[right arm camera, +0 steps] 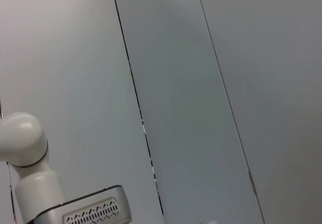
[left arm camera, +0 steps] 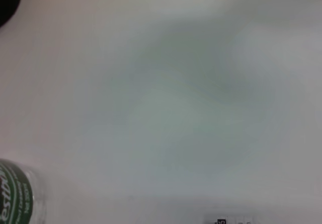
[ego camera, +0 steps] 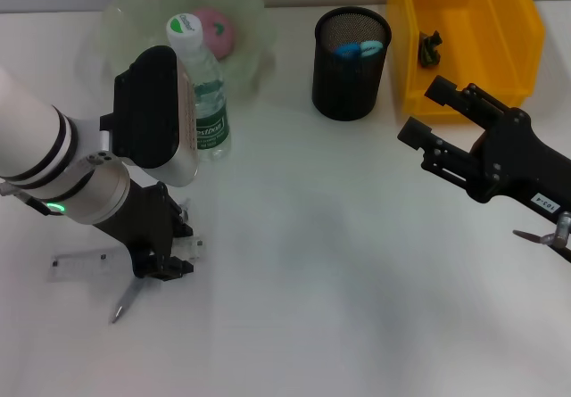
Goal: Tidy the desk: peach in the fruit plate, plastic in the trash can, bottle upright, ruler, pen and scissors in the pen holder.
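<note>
Black wire mesh: the round pen holder (ego camera: 351,62) stands at the back of the white desk (ego camera: 339,281), with blue and white handles showing inside its rim; every place below is given from it.
Bottle: a clear plastic bottle (ego camera: 202,94) with a green-and-white cap and a green label stands upright well to the left of the pen holder, touching the front edge of the fruit plate; the left wrist view catches only its green label (left arm camera: 12,196) at a corner.
Peach: a pink, rounded peach (ego camera: 216,31) lies in the translucent, pale green fruit plate (ego camera: 250,22), to the left of the pen holder and behind the bottle.
Trash can: a glossy yellow plastic bin (ego camera: 513,31), square-cornered, sits just to the right of the pen holder, with a small dark crumpled piece (ego camera: 430,47) lying inside.
Ruler: a flat, clear plastic ruler (ego camera: 80,265) lies far to the front left of the pen holder, on the desk.
Pen: a slim grey pen (ego camera: 125,303) lies slantwise across the ruler, its middle under the left claw.
Left gripper (ego camera: 161,268): black, lowered onto the ruler and pen; its jaws are about half open and closing.
Right gripper (ego camera: 428,116): black and angular, above the desk to the front right of the pen holder, jaws spread wide, holding nothing.
</note>
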You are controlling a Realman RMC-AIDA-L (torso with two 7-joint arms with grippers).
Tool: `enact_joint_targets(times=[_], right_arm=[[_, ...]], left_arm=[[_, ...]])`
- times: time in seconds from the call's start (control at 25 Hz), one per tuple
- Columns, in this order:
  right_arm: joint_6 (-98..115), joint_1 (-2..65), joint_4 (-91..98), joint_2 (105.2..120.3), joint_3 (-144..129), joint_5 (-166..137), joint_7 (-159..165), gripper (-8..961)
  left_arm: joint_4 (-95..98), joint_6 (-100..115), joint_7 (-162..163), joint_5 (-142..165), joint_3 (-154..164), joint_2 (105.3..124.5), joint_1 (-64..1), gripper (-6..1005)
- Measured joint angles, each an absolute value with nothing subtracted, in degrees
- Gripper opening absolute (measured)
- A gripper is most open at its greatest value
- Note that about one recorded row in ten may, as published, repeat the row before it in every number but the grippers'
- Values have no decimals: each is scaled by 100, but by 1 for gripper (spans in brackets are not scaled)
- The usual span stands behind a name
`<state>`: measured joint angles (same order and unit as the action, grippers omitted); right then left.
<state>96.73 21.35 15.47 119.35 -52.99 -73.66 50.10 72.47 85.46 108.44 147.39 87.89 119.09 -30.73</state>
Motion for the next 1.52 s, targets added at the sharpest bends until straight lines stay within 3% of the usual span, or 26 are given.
enact_joint_targets(times=[0.16, 1.52], right_arm=[[9671, 2148, 1547, 11935, -5300, -7365, 5010, 753], [9659, 2179, 1476, 11935, -5299, -7233, 5009, 754]], left_arm=[[7242, 8542, 10844, 14739, 8789, 11909, -3072, 446], [7337, 8593, 10818, 14735, 8841, 11909, -3083, 440]])
